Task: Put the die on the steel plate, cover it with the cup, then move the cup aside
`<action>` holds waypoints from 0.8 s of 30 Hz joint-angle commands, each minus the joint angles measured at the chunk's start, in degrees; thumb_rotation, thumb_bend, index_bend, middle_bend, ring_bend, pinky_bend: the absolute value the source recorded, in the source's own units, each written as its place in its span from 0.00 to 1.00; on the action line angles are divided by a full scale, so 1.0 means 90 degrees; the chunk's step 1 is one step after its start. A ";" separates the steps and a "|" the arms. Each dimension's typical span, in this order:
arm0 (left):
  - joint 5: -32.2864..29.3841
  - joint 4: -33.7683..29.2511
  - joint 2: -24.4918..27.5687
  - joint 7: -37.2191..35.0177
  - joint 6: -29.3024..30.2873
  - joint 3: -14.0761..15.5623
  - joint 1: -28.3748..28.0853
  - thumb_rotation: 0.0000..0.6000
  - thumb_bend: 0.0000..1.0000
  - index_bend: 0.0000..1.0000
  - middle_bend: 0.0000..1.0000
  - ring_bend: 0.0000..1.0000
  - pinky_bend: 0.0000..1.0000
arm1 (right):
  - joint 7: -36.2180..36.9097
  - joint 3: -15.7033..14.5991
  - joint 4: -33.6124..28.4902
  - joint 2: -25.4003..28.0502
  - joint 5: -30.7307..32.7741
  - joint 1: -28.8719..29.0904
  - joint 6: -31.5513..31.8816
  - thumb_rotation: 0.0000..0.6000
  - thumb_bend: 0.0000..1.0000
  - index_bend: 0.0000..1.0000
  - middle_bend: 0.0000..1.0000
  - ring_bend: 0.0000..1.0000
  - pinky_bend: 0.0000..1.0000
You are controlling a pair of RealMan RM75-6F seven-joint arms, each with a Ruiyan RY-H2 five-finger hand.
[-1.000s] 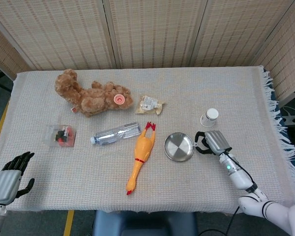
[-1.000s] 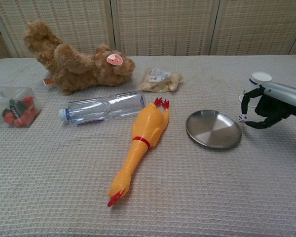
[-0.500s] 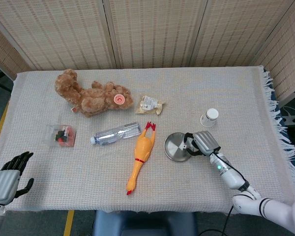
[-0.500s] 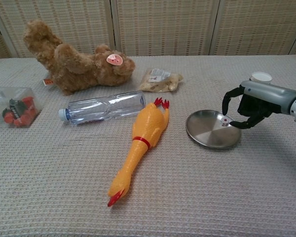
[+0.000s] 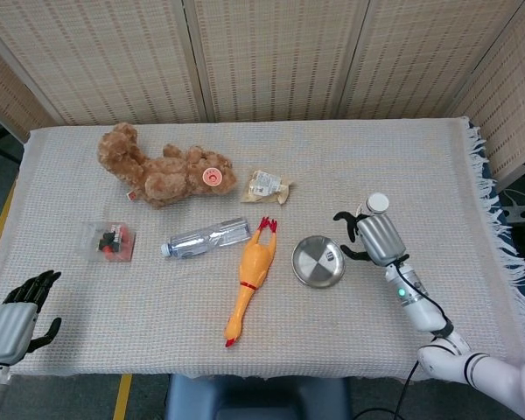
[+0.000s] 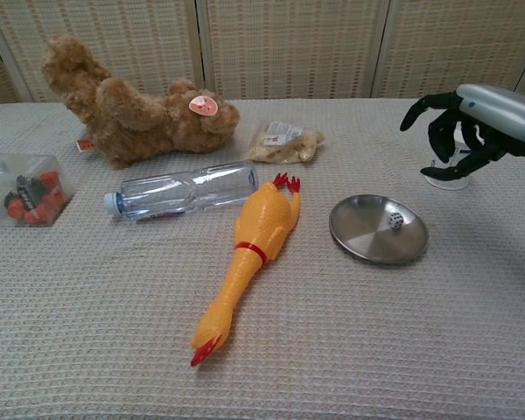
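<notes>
A small white die (image 6: 395, 220) lies on the right side of the round steel plate (image 6: 367, 234), which shows in the head view as the steel plate (image 5: 313, 264). My right hand (image 6: 459, 127) hovers to the right of and behind the plate, fingers spread and holding nothing. In the head view the right hand (image 5: 374, 236) sits just in front of the white paper cup (image 5: 377, 203). The hand hides most of the upside-down cup (image 6: 446, 178) in the chest view. At the table's near left corner my left hand (image 5: 17, 315) hovers with its fingers apart and empty.
A yellow rubber chicken (image 6: 249, 249) lies left of the plate. A clear water bottle (image 6: 184, 191), a brown teddy bear (image 6: 131, 114) and a snack packet (image 6: 284, 143) lie behind it. A clear box of red pieces (image 6: 22, 191) sits at the far left.
My right hand carried the die over the plate, let it go there, then rose and drew back to the right toward the cup. The left hand stayed still.
</notes>
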 commanded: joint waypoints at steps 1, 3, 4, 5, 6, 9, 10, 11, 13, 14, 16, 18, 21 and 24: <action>0.0002 -0.0001 -0.0004 0.0007 0.0002 0.0000 0.0000 1.00 0.40 0.09 0.07 0.10 0.21 | -0.0578 0.0319 0.0358 -0.0084 0.0242 0.0001 0.0123 1.00 0.12 0.26 0.29 0.09 0.27; -0.0001 -0.0002 -0.0009 0.0020 -0.0006 0.0002 -0.0003 1.00 0.40 0.09 0.07 0.10 0.21 | -0.0800 0.0431 0.0421 -0.0038 0.0486 0.0060 -0.0105 1.00 0.12 0.18 0.20 0.02 0.21; -0.0002 -0.0004 -0.0010 0.0024 -0.0012 0.0004 -0.0005 1.00 0.40 0.08 0.07 0.10 0.21 | -0.0881 0.0474 0.0444 -0.0015 0.0588 0.0088 -0.0213 1.00 0.12 0.15 0.18 0.01 0.20; 0.0000 -0.0003 -0.0008 0.0031 -0.0019 0.0006 -0.0009 1.00 0.40 0.09 0.07 0.10 0.21 | -0.0959 0.0523 0.0480 0.0012 0.0717 0.0122 -0.0357 1.00 0.11 0.13 0.17 0.00 0.19; 0.0004 -0.0002 -0.0008 0.0035 -0.0021 0.0009 -0.0010 1.00 0.40 0.09 0.07 0.10 0.21 | -0.0998 0.0556 0.0513 0.0026 0.0818 0.0143 -0.0471 1.00 0.11 0.13 0.16 0.00 0.19; 0.0007 0.0000 -0.0013 0.0035 -0.0026 0.0009 -0.0015 1.00 0.40 0.09 0.07 0.10 0.21 | -0.1052 0.0647 0.0637 0.0052 0.1152 0.0208 -0.0873 1.00 0.11 0.12 0.15 0.00 0.19; 0.0006 -0.0005 -0.0011 0.0035 -0.0030 0.0009 -0.0016 1.00 0.40 0.09 0.07 0.10 0.21 | -0.1044 0.0671 0.0687 0.0048 0.1241 0.0227 -0.0985 1.00 0.11 0.12 0.15 0.00 0.19; 0.0006 -0.0006 -0.0007 0.0031 -0.0027 0.0012 -0.0012 1.00 0.40 0.09 0.07 0.10 0.21 | -0.1012 0.0699 0.0767 0.0034 0.1346 0.0253 -0.1127 1.00 0.11 0.12 0.15 0.00 0.19; 0.0003 -0.0004 -0.0005 0.0027 -0.0024 0.0011 -0.0011 1.00 0.40 0.09 0.07 0.10 0.21 | -0.0934 0.0732 0.0919 -0.0006 0.1480 0.0298 -0.1332 1.00 0.11 0.12 0.15 0.00 0.19; 0.0000 -0.0004 -0.0004 0.0025 -0.0021 0.0010 -0.0009 1.00 0.40 0.09 0.07 0.10 0.21 | -0.0884 0.0751 0.1049 -0.0044 0.1551 0.0338 -0.1465 1.00 0.11 0.12 0.15 0.00 0.19; -0.0002 -0.0005 -0.0005 0.0023 -0.0024 0.0010 -0.0010 1.00 0.40 0.09 0.07 0.10 0.21 | -0.0787 0.0779 0.1302 -0.0140 0.1624 0.0401 -0.1607 1.00 0.11 0.13 0.15 0.00 0.19; -0.0010 -0.0008 -0.0002 0.0018 -0.0034 0.0008 -0.0014 1.00 0.40 0.09 0.07 0.10 0.21 | -0.0643 0.0805 0.1675 -0.0304 0.1657 0.0483 -0.1708 1.00 0.11 0.14 0.15 0.00 0.20; -0.0011 -0.0003 -0.0003 0.0017 -0.0039 0.0008 -0.0017 1.00 0.40 0.09 0.07 0.10 0.21 | -0.0359 0.0813 0.2250 -0.0558 0.1650 0.0611 -0.1882 1.00 0.11 0.16 0.15 0.00 0.23; -0.0004 -0.0009 0.0001 0.0017 -0.0044 0.0011 -0.0021 1.00 0.40 0.09 0.07 0.10 0.21 | 0.0011 0.0803 0.2712 -0.0774 0.1611 0.0729 -0.2086 1.00 0.12 0.17 0.15 0.00 0.26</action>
